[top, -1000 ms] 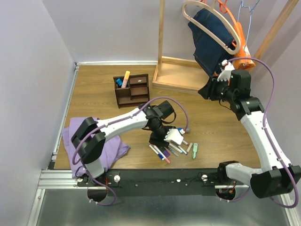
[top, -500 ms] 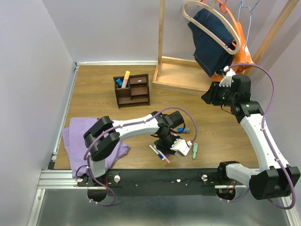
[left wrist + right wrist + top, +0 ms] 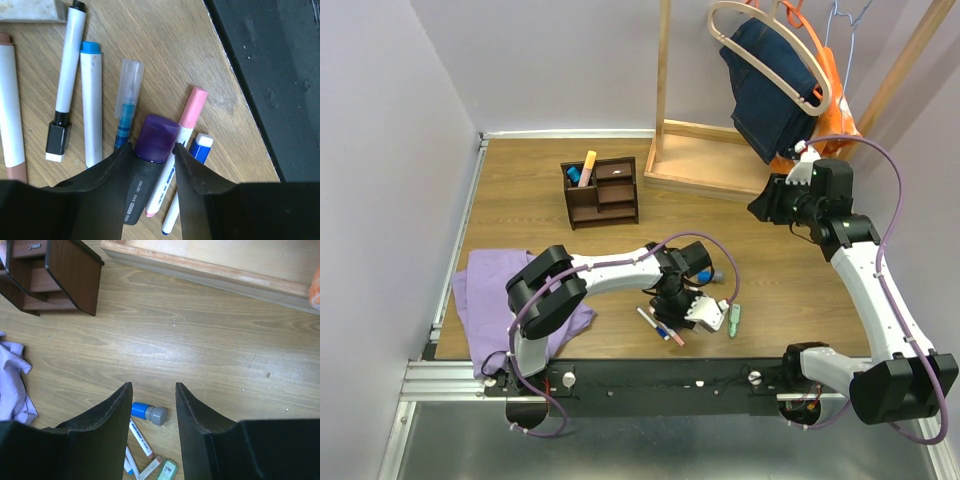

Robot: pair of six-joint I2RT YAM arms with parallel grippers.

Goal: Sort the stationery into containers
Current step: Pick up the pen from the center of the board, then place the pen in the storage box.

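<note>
Having swung across the pens (image 3: 92,110), the left end effector (image 3: 153,150) is now open around the purple highlighter (image 3: 158,141), readying a lift; the right end effector (image 3: 153,390) is hovering spread.

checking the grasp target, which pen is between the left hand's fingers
The purple-capped highlighter with the dark grey body; the pink-capped pen lies just outside the fingers of the left hand.

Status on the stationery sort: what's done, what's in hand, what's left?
Done: little. Only a yellow-and-pink highlighter and something blue beside it stand in the organiser.
In hand: nothing yet; the left gripper is open around the purple-capped marker at the pile. The right gripper is open and empty.
Left: the pile on the table, including the pink-capped pen, blue-capped marker, blue-grey cylinder and green piece.
</note>
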